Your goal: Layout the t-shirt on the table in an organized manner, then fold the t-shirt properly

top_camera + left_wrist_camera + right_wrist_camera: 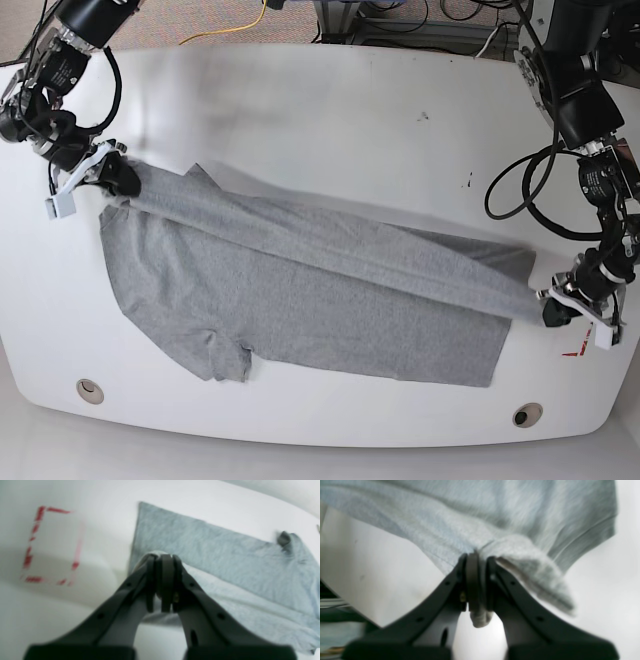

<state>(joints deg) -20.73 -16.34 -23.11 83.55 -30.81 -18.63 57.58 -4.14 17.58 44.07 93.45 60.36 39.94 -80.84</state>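
The t-shirt [300, 300] is a large piece of soft, thin heather-grey jersey, and it lies on the glossy white table [330, 120] with one long edge lifted and stretched into a tight band between the two grippers. The left gripper [162, 557] has its dark, smooth jaws pressed together on a small bunch of this fabric; the cloth shows as a rounded grey lump just beyond the fingertips [167, 580], and the rest of the shirt spreads flat ahead of it and to its right. To the left of this gripper, on the bare table, there is a red tape rectangle [50, 546] with broken, worn lines. The right gripper [476, 557] also has its jaws closed narrow on the shirt: a folded hem is pinched between them, a small tail of fabric hangs out below the fingers [472, 585], and a loose, fuzzy fold falls to the right of it. Beyond this gripper the fabric rises in long, gentle wrinkles. In the base view a short sleeve lies flat near the front rim of the table, close to a round metal grommet [89, 388].
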